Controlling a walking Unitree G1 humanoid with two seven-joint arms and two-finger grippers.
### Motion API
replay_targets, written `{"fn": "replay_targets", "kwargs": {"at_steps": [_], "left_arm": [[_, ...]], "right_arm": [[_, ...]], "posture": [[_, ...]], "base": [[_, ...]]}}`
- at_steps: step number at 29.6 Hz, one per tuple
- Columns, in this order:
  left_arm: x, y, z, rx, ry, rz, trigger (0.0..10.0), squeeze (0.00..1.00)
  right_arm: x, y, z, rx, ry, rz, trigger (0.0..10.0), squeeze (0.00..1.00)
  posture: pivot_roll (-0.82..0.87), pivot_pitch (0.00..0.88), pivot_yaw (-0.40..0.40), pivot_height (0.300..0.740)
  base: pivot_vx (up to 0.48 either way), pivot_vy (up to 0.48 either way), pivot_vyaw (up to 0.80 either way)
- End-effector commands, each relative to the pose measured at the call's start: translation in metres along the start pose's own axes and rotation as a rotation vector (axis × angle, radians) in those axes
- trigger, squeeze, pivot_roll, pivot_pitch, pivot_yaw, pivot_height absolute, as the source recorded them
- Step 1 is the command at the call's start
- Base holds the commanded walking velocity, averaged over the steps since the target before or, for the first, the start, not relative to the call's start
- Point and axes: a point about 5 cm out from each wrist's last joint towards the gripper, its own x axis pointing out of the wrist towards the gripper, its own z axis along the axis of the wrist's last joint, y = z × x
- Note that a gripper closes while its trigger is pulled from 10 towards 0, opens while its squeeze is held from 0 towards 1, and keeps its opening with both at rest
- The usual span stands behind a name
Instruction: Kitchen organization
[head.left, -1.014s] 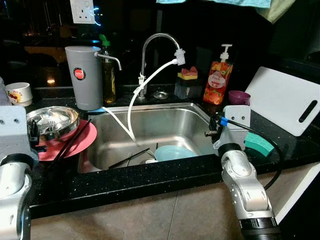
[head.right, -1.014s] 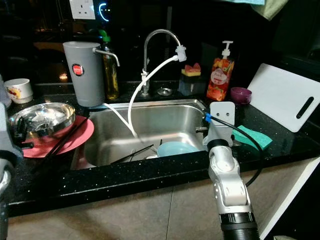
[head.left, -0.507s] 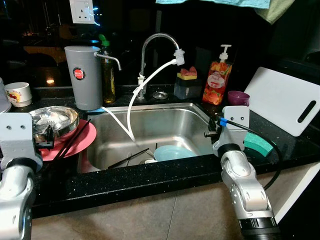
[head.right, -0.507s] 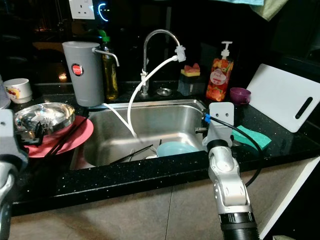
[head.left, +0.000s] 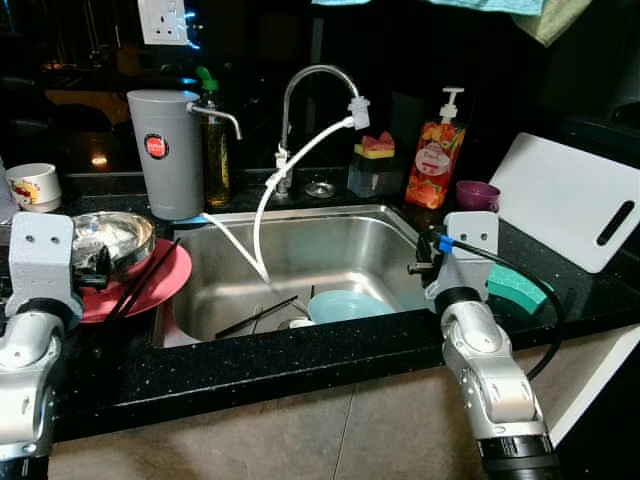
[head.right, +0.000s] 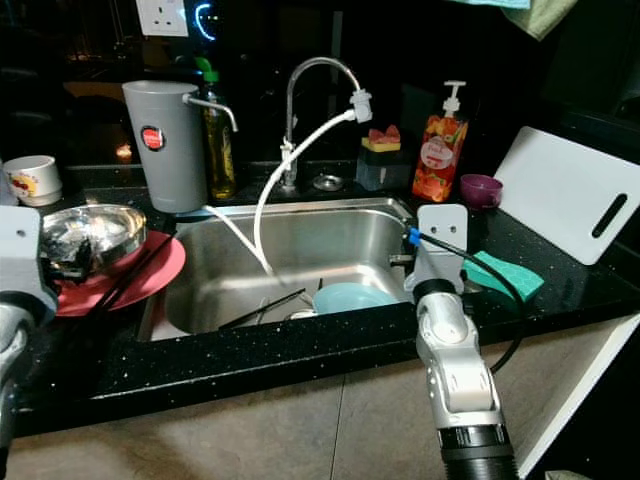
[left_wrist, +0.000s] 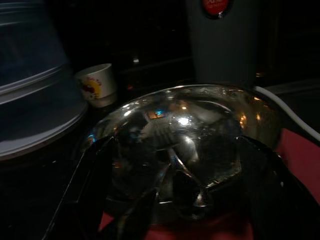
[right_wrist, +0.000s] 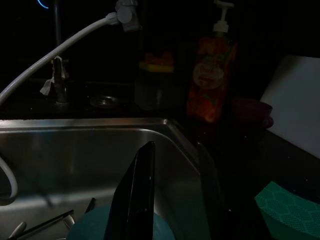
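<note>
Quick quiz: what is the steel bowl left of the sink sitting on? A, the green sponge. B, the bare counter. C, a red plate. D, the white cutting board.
C: the steel bowl rests on the red plate, beside the sink.

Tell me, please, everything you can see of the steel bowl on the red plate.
The steel bowl is round, shiny metal, mirror-like inside, upright on the red plate left of the sink. Black chopsticks lie on the plate beside it. The left claw is open, its fingers either side of the bowl; contact is unclear.
</note>
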Motion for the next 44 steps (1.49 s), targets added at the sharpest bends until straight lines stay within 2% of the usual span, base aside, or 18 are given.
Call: {"fn": "replay_targets", "kwargs": {"at_steps": [1, 2, 3, 4, 5, 6, 7, 8, 12, 17, 23, 25, 26, 27, 31, 34, 39, 44], "left_arm": [[0.001, -0.001, -0.009, 0.023, 0.044, -0.012, 10.0, 0.0], [0.002, -0.001, -0.009, 0.025, 0.044, -0.01, 10.0, 0.0], [0.003, -0.002, -0.009, 0.036, 0.041, -0.01, 4.5, 0.0], [0.003, -0.002, -0.009, 0.043, 0.038, -0.01, 2.2, 0.0], [0.003, -0.002, -0.009, 0.043, 0.038, -0.01, 2.2, 0.0], [0.004, -0.002, -0.009, 0.052, 0.035, -0.006, 0.7, 0.0], [0.004, -0.002, -0.009, 0.052, 0.035, -0.006, 0.7, 0.0], [0.004, -0.002, -0.01, 0.06, 0.034, 0.001, 0.0, 0.0], [0.003, -0.001, -0.012, 0.073, 0.039, 0.028, 0.0, 0.0], [0.002, -0.003, -0.01, 0.045, 0.026, 0.036, 0.0, 0.0], [0.005, -0.003, 0.003, 0.017, -0.036, 0.062, 0.0, 0.0], [0.007, -0.002, 0.014, 0.009, -0.086, 0.077, 0.0, 0.0], [0.009, -0.001, 0.022, 0.003, -0.114, 0.084, 3.1, 0.0], [0.01, -0.001, 0.031, -0.008, -0.147, 0.088, 10.0, 0.0], [0.012, -0.001, 0.048, -0.053, -0.207, 0.071, 10.0, 0.0], [0.013, -0.007, 0.07, -0.115, -0.266, -0.006, 10.0, 0.0], [0.013, -0.011, 0.075, -0.135, -0.269, -0.048, 10.0, 0.0], [0.011, -0.019, 0.085, -0.177, -0.29, -0.14, 10.0, 0.0]], "right_arm": [[0.0, -0.003, 0.002, -0.013, -0.001, -0.013, 10.0, 0.0], [0.0, -0.003, 0.002, -0.013, -0.002, -0.013, 10.0, 0.0], [0.0, -0.003, 0.002, -0.014, -0.003, -0.013, 10.0, 0.0], [0.0, -0.003, 0.002, -0.015, -0.003, -0.012, 10.0, 0.0], [0.0, -0.003, 0.002, -0.015, -0.003, -0.012, 10.0, 0.0], [0.0, -0.003, 0.003, -0.016, -0.005, -0.013, 10.0, 0.0], [0.0, -0.003, 0.003, -0.016, -0.005, -0.013, 10.0, 0.0], [0.0, -0.003, 0.003, -0.017, -0.006, -0.013, 10.0, 0.0], [0.001, -0.003, 0.004, -0.018, -0.009, -0.01, 10.0, 0.0], [0.002, -0.002, 0.005, -0.021, -0.013, -0.003, 10.0, 0.0], [0.003, -0.002, 0.006, -0.022, -0.017, 0.001, 10.0, 0.0], [0.003, -0.002, 0.006, -0.022, -0.018, 0.002, 10.0, 0.0], [0.003, -0.002, 0.006, -0.022, -0.018, 0.001, 10.0, 0.0], [0.002, -0.002, 0.006, -0.022, -0.018, 0.001, 10.0, 0.0], [0.002, -0.002, 0.006, -0.022, -0.017, -0.002, 10.0, 0.0], [0.001, -0.004, 0.007, -0.022, -0.019, -0.007, 10.0, 0.0], [0.002, -0.004, 0.009, -0.02, -0.026, -0.008, 10.0, 0.0], [0.001, 0.002, 0.017, -0.019, -0.058, 0.044, 10.0, 0.0]], "posture": [[0.13, 0.031, -0.077, 0.74], [0.13, 0.031, -0.077, 0.74], [0.13, 0.03, -0.075, 0.74], [0.13, 0.03, -0.075, 0.74], [0.13, 0.03, -0.075, 0.74], [0.13, 0.028, -0.073, 0.74], [0.13, 0.028, -0.073, 0.74], [0.13, 0.028, -0.073, 0.74], [0.13, 0.025, -0.075, 0.74], [0.13, 0.022, -0.077, 0.74], [0.13, 0.017, -0.082, 0.74], [0.13, 0.017, -0.083, 0.74], [0.13, 0.017, -0.083, 0.74], [0.13, 0.02, -0.082, 0.74], [0.12, 0.022, -0.077, 0.74], [0.12, 0.025, -0.072, 0.74], [0.12, 0.026, -0.066, 0.74], [0.12, 0.027, -0.067, 0.74]], "base": [[0.0, 0.0, 0.0], [0.0, 0.0, 0.0], [0.0, 0.0, 0.0], [0.0, 0.0, 0.0], [0.0, 0.0, 0.0], [0.0, 0.0, 0.0], [0.0, 0.0, 0.0], [0.0, 0.0, 0.0], [0.0, 0.0, 0.0], [0.0, 0.0, 0.0], [0.0, 0.0, 0.0], [0.0, 0.0, 0.0], [0.0, 0.0, 0.0], [0.0, 0.0, 0.0], [0.0, 0.0, 0.0], [0.0, 0.0, 0.0], [0.0, 0.0, 0.0], [0.0, 0.0, 0.0]]}}
